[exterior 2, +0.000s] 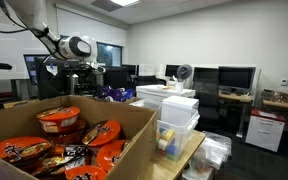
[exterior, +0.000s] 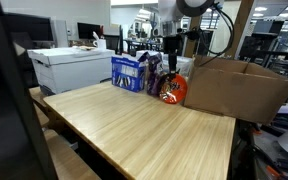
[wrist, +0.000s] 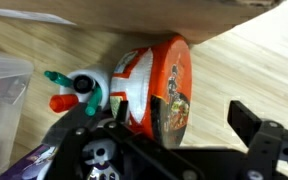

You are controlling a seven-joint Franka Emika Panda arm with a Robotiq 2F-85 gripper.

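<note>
So the orange noodle bowl (wrist: 159, 88) is tipped up on its edge on the wooden desk (exterior: 134, 125), and in the wrist view it sits pretty much between the jaws, which are spread wide apart with nothing in them. One dark finger (wrist: 259, 125) is out past the bowl's lid side and the other is off by its white base. In an exterior view the arm (exterior: 169, 15) comes straight down over the bowl (exterior: 172, 90) and the jaws hang just above it. There looks to be a small gap, but I honestly can't tell if anything is touching. The wrist cam shows the stuff right next to the bowl: a small white thing with green and orange tips (wrist: 69, 90), just beside the bowl's base, and a clear plastic tub (wrist: 4, 90) further out. What it doesn't show is inside the cardboard box (wrist: 134, 12). There you only get its wall right behind the bowl, while an exterior view looks down into the box (exterior 2: 134, 140) and it's loaded with more bowls of the same kind (exterior 2: 59, 120). From that angle the box wall blocks the bowl on the desk and you only see the arm (exterior 2: 69, 47) behind it. Things are tight around the bowl: a purple bag of snacks (exterior: 132, 72) sits right beside it on one side and the cardboard box (exterior: 239, 85) on the other. There's also a white storage box (exterior: 69, 65) past the desk and a stack of white plastic drawers (exterior 2: 176, 112).
</note>
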